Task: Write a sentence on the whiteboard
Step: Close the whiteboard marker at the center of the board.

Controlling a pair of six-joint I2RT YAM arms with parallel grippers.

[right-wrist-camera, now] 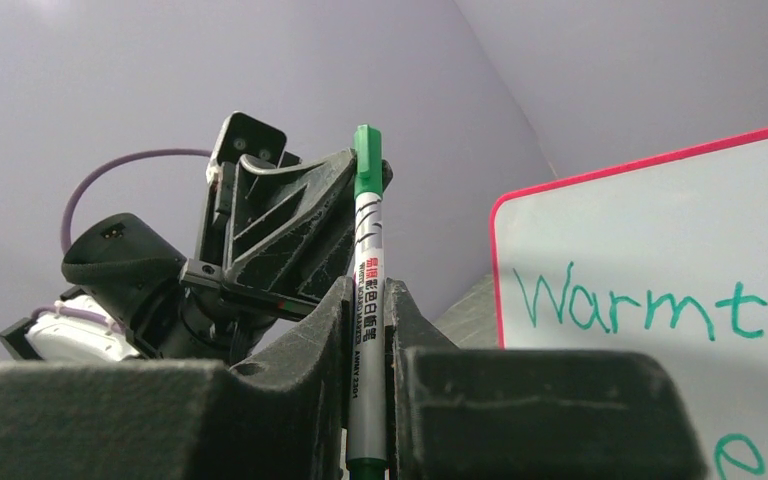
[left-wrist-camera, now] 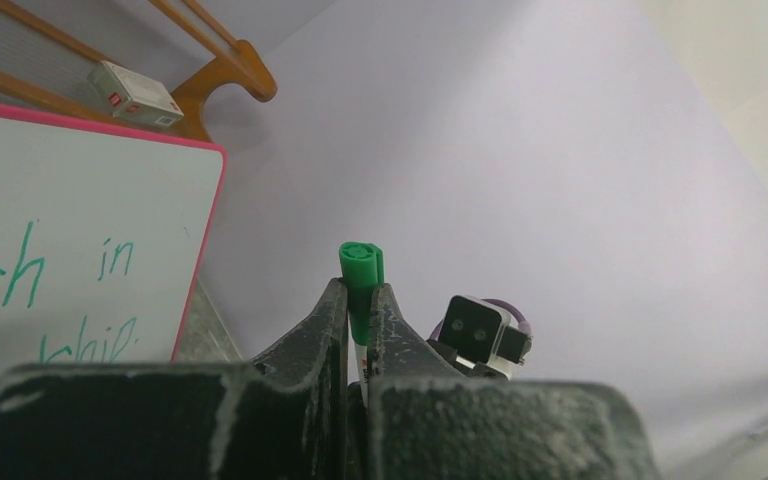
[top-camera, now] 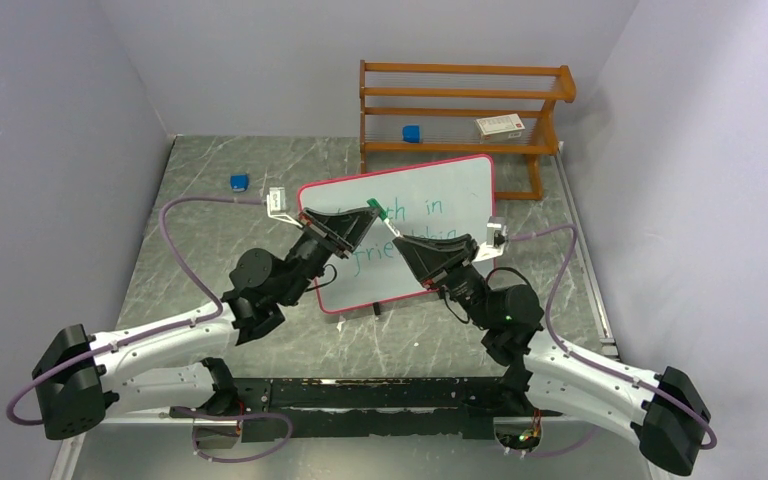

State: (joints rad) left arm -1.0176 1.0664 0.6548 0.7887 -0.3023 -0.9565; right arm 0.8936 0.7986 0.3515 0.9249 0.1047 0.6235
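Tabletop (top-camera: 210,230): whiteboard (top-camera: 465,190) long axis L-R, top edge twd rack (top-camera: 460,95).

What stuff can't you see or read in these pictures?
- Whole sentence on the whiteboard: top view, the left claw and right claw cover its middle; each wrist view cuts it off at an edge.
- Tip of the marker: right wrist view, the green cap and left claw cover that end.
- Print on the small white box on the shelf: too small in the top view, blurred in the left wrist view.
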